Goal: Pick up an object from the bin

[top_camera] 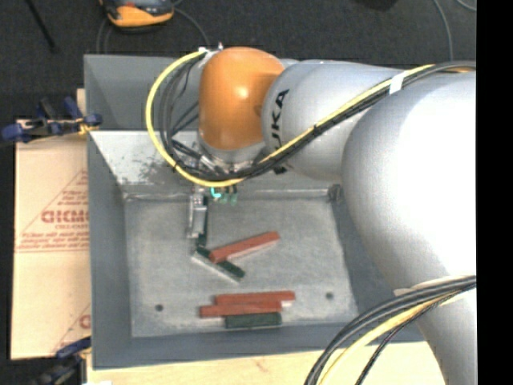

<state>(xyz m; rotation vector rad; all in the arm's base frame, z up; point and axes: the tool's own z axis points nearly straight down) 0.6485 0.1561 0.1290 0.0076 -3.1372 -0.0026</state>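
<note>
From the camera view above the bin (108, 239), my fingers (195, 220) hang straight down from under the orange wrist cover (232, 95), with their tips low over the floor in the left-middle of the bin. Whether they are spread or pressed together I cannot tell from this angle, and nothing shows between them, so I claim no hold on anything.

Just below the tips two pieces meet in a shallow V. A reddish-brown stick (248, 245) slants up to the right, and a short grey-green bar (222, 265) slants down to the right. Their left ends touch or nearly touch (I can't tell which). I judge that corner to be my likeliest target. I stand vertical here because both pieces lie flat, and flat pieces want a pinch from above across their narrow width.

Nearer the front wall lies a second group, well apart from me. It is two reddish-brown sticks side by side with a dark green stick (253, 321) right against the front one. Those three lie side by side, which would leave little room for a pinch, so the looser V looks the easier pick.
</note>
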